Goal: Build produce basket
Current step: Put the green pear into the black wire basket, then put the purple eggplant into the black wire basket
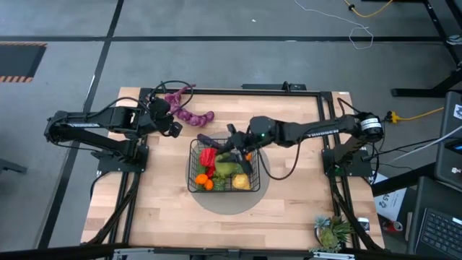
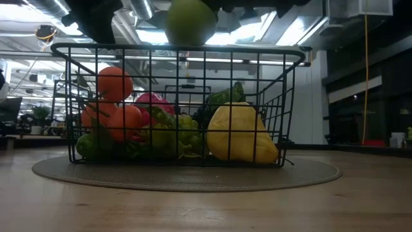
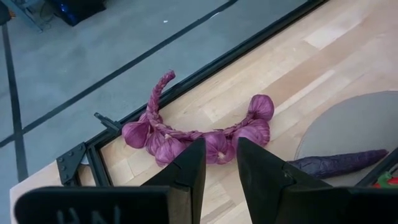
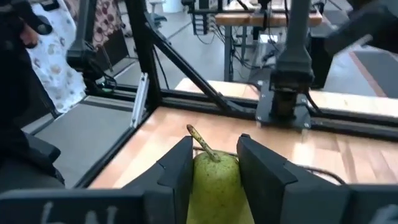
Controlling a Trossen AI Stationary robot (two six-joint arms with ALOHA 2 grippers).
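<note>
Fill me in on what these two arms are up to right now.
They are filling a black wire basket with toy produce. The right gripper holds a green pear above the basket, which sits on a grey round mat and already has oranges, a yellow bell pepper and other pieces in it. The left gripper hovers over a purple garlic string lying on the table.

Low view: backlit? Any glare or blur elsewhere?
Low view: yes, bright ceiling lights behind leave the basket wires and the arm above as silhouettes; the pear stays readable. High view: even light, no glare, soft shadow under the basket. Left wrist view: purple string sharp, near fingers soft. Right wrist view: background mildly soft, pear sharp.
</note>
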